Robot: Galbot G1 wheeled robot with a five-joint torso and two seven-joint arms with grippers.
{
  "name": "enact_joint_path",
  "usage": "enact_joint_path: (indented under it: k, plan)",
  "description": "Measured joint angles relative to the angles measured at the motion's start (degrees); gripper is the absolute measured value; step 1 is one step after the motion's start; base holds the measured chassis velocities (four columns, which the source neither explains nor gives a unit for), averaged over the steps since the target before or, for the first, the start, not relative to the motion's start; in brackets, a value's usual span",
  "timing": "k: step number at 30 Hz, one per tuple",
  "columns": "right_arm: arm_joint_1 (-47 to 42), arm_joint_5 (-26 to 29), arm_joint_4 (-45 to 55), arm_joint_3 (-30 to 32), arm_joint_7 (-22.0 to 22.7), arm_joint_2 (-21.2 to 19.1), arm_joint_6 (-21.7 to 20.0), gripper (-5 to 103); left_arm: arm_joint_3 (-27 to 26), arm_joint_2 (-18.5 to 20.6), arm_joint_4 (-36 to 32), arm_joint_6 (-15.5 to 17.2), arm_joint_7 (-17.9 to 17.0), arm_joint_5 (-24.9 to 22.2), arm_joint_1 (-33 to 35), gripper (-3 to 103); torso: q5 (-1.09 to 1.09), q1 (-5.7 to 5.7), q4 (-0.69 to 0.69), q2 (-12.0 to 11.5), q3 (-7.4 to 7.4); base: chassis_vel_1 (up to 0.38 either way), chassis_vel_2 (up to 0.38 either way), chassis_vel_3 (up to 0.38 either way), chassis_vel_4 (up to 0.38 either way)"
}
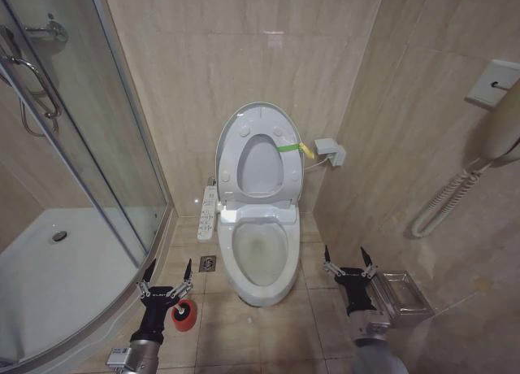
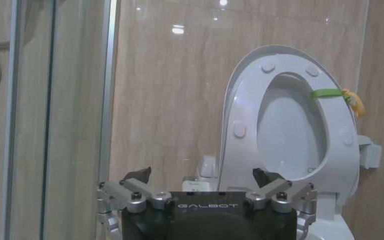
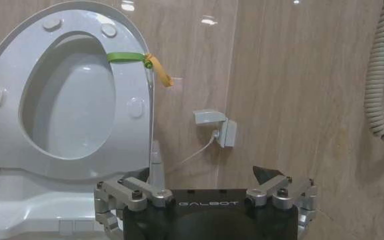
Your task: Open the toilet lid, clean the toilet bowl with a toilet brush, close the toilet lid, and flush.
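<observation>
Toilet lid (image 1: pixel 258 114) and ring-shaped seat (image 1: pixel 262 187) are seen raised together, leaned upright against the beige tiled wall (image 1: pixel 211 57). Both are of glossy white plastic, oval in outline; small round bumpers are dotted along the underside of the seat, and a green band with a yellow tab (image 1: pixel 294 148) is looped across its edge on the robot's right. Below, the toilet bowl (image 1: pixel 262 252) lies uncovered: a smooth, elongated oval of white ceramic with a faintly stained basin. A long white button panel (image 1: pixel 208 212) is fixed along its left side.

On the tiled floor (image 1: pixel 268 333) left of the bowl, the toilet brush (image 1: pixel 184 315) is stood in its round red cup-shaped holder, partly hidden behind the left tool (image 1: pixel 167 270). That tool is held well above the floor, released, its two dark pointed fingers spread apart with nothing between them. The right tool (image 1: pixel 345 255) is held on the other side of the bowl, likewise released and empty, just beside a metal wire rack (image 1: pixel 402 297) mounted on the right wall.

A curved glass shower enclosure (image 1: pixel 73 146) with chrome framing is seen on the left, and a white coiled cord (image 1: pixel 443 199) hangs on the right wall.
</observation>
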Motion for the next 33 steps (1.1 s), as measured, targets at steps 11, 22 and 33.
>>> enact_joint_path:
  k: [11,22,33]
  plan:
    - [0.0,0.0,0.0,0.0,0.0,0.0,0.0,100,0.0,0.0,0.0,0.0,0.0,0.0,0.0,99,0.0,0.0,0.0,0.0,0.0,0.0,0.0,0.0,0.0]
    - [0.0,0.0,0.0,0.0,0.0,0.0,0.0,100,0.0,0.0,0.0,0.0,0.0,0.0,0.0,99,0.0,0.0,0.0,0.0,0.0,0.0,0.0,0.0,0.0]
    - [0.0,0.0,0.0,0.0,0.0,0.0,0.0,100,0.0,0.0,0.0,0.0,0.0,0.0,0.0,99,0.0,0.0,0.0,0.0,0.0,0.0,0.0,0.0,0.0]
